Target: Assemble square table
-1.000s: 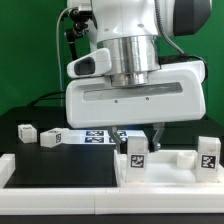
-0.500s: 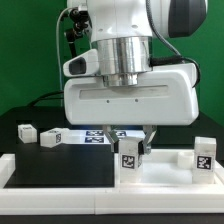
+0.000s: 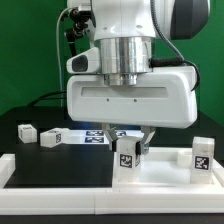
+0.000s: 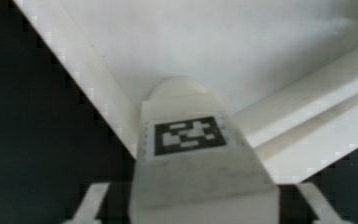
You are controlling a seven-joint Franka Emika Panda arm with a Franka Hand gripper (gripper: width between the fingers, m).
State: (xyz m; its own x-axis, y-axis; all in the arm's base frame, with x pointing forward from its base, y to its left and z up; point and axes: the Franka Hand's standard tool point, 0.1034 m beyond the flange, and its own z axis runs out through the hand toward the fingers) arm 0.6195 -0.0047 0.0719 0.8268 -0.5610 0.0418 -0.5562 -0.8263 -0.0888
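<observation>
arm: white robot arm reaching straight down, wrist vertical | gripper: broad white two-finger gripper pointing down | jaws: clamped on an upright short white tagged block leg, one of the fingers on each side

Four short white plastic block legs, each tagged, are counted in the exterior view: two left legs, middle leg, right leg. One white plastic square tabletop, one thin flat white marker board and one long white bar-shaped border rail are recorded. In the wrist view only one tagged leg is counted.
</observation>
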